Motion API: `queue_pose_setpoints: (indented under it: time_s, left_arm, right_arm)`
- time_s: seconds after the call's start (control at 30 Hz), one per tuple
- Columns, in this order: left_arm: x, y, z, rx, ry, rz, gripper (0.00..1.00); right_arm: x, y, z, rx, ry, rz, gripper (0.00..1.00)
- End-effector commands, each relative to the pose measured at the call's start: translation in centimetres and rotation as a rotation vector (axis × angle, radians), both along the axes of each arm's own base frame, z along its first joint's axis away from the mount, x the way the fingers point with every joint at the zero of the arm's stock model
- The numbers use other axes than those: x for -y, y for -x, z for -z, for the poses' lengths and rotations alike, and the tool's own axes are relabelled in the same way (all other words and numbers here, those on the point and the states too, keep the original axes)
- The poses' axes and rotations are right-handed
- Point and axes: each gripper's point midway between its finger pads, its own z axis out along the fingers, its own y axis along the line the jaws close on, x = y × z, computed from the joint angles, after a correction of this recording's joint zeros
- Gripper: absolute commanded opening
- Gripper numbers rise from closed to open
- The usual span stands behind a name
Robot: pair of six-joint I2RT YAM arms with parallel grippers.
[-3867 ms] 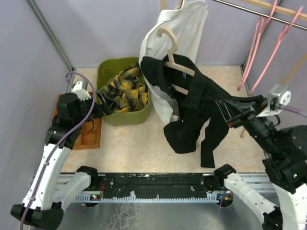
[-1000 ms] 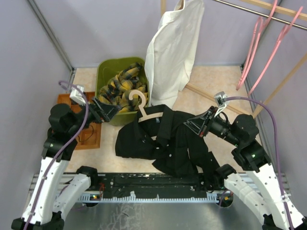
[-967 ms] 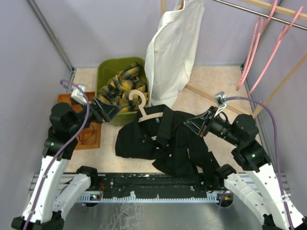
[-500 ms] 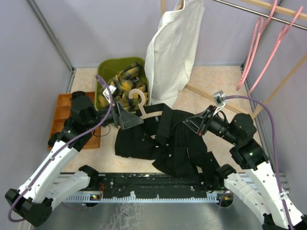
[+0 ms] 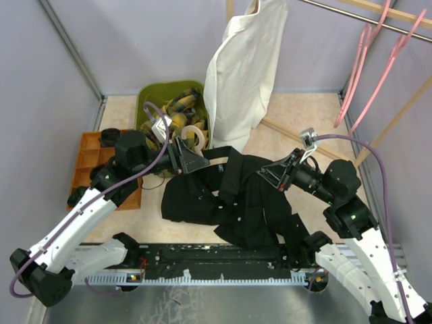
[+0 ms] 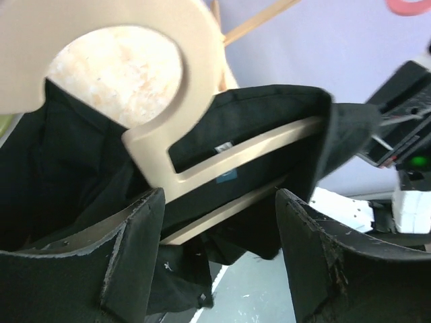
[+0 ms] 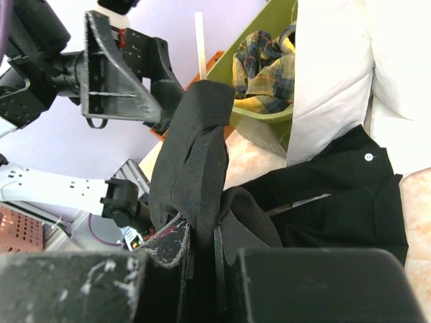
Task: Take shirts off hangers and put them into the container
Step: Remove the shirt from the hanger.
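The black shirt (image 5: 236,206) is held up over the table, still on its beige hanger (image 5: 194,137). My left gripper (image 5: 194,162) is open at the hanger's neck. In the left wrist view the hanger (image 6: 168,101) and its lower bar cross the gap between the left gripper's (image 6: 219,249) fingers. My right gripper (image 5: 273,177) is shut on a fold of the black shirt (image 7: 199,141). A white shirt (image 5: 246,67) hangs at the back. The plaid shirt (image 5: 172,111) lies in the olive container (image 5: 150,98).
An orange compartment tray (image 5: 84,165) sits left of the container. Pink hangers (image 5: 364,57) hang from a rail at the back right. Long wooden poles (image 5: 287,133) lean across the right side. Grey walls close in on both sides.
The left arm swung right from beside the container to the hanger, and its jaws narrowed a little. The right arm moved down with the black shirt. Earlier the shirt was held higher over the table.
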Motion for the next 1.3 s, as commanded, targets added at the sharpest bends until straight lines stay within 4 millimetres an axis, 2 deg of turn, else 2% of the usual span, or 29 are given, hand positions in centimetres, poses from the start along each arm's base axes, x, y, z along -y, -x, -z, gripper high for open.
queue_pose_setpoints:
  time_s: [0.0, 0.23, 0.43, 0.83, 0.93, 1.03, 1.07, 1.1, 1.13, 1.17, 1.2, 1.27]
  left_arm:
    - [-0.6, -0.9, 1.4, -0.017, -0.083, -0.065, 0.72]
    - [-2.1, -2.2, 2.4, -0.011, -0.143, -0.175, 0.72]
    - [-1.5, -2.3, 2.6, -0.015, -0.139, -0.152, 0.69]
    - [0.3, -1.4, 1.7, 0.011, -0.125, -0.087, 0.48]
    - [0.5, -1.2, 1.7, 0.017, -0.126, -0.081, 0.35]
    - [0.1, -1.4, 1.8, 0.024, -0.143, -0.109, 0.18]
    - [-0.3, -1.6, 1.9, 0.031, -0.154, -0.128, 0.16]
    - [-0.8, -1.7, 1.8, 0.044, -0.164, -0.15, 0.12]
    - [-1.4, -2.0, 1.7, 0.055, -0.177, -0.18, 0.08]
    - [-2.0, -2.2, 1.5, 0.07, -0.189, -0.212, 0.04]
    - [-2.6, -2.3, 1.5, 0.079, -0.204, -0.239, 0.0]
    - [-3.7, -2.6, 1.3, 0.096, -0.233, -0.291, 0.0]
  right_arm:
    - [0.0, 0.2, -3.1, 0.092, -0.063, -0.007, 0.0]
    - [-0.4, 1.0, -3.2, 0.096, -0.068, -0.053, 0.0]
    - [-1.1, 2.2, -3.5, 0.109, -0.087, -0.136, 0.0]
    - [-0.7, 1.3, -2.5, 0.079, -0.07, -0.084, 0.0]
    - [-0.8, 1.2, -2.4, 0.072, -0.068, -0.084, 0.0]
    - [-0.4, 0.6, -2.1, 0.058, -0.053, -0.043, 0.0]
    - [-0.1, 0.3, -1.9, 0.047, -0.042, -0.014, 0.02]
    - [0.2, 0.0, -1.6, 0.037, -0.029, 0.01, 0.11]
    - [0.4, -0.3, -1.2, 0.022, -0.01, 0.033, 0.27]
    - [0.7, -0.5, -0.8, 0.008, 0.01, 0.053, 0.37]
    - [1.0, -0.6, -0.6, 0.005, 0.031, 0.068, 0.45]
    - [1.5, -0.7, 0.1, -0.021, 0.074, 0.09, 0.6]
